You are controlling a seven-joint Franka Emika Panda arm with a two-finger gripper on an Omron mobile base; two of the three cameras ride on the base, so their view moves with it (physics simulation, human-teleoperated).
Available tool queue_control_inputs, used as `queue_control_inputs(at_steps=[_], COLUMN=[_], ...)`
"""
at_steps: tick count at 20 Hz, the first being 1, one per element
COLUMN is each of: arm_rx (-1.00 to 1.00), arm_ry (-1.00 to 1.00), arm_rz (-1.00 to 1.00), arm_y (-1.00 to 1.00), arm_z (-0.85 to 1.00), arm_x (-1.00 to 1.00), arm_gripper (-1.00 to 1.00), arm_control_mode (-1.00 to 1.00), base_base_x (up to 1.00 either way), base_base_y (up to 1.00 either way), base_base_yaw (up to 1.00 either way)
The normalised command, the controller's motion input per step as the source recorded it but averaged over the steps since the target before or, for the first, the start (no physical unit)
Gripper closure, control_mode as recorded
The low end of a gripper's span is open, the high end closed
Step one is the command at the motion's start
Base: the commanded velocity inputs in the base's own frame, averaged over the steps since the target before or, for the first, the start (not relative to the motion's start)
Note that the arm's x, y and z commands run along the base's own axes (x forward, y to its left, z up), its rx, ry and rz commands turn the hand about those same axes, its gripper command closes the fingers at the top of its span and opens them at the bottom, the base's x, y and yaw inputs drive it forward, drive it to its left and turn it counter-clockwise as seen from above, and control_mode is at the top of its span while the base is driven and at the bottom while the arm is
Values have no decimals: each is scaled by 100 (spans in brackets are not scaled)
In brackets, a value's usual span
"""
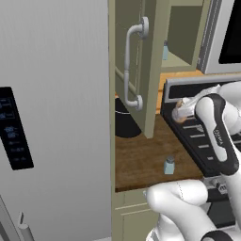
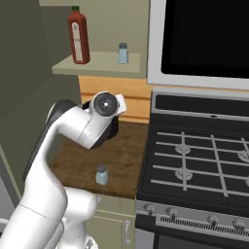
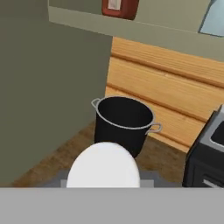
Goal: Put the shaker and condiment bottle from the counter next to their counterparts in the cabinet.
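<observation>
The gripper [image 1: 179,113], jaws closed on the condiment bottle [image 3: 103,164], is raised with the black pot [image 3: 124,124] directly ahead.

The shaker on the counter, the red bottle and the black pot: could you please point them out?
shaker [image 2: 101,176], right base view, its glass body.
red bottle [image 2: 79,39], right base view, its label.
black pot [image 3: 122,127], hand view, its front wall.

My counter [image 2: 121,146] looked like dark matt wood grain; the shaker [image 2: 101,175] near its front edge was see-through, and the pot [image 3: 122,124] glossy black.
</observation>
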Motion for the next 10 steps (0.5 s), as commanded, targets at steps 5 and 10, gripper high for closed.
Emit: queue_control_inputs(at_steps=[5, 10], arm_rx=[-4, -8], arm_ry=[7, 16], arm_rz=[20, 16], arm_y=[15, 16], arm_z=[50, 46], arm_x=[-23, -14], arm_gripper=[100, 100], arm_control_mode=[-100, -100], base_base_x=[0, 0], base_base_y=[0, 0], base_base_yaw=[0, 0])
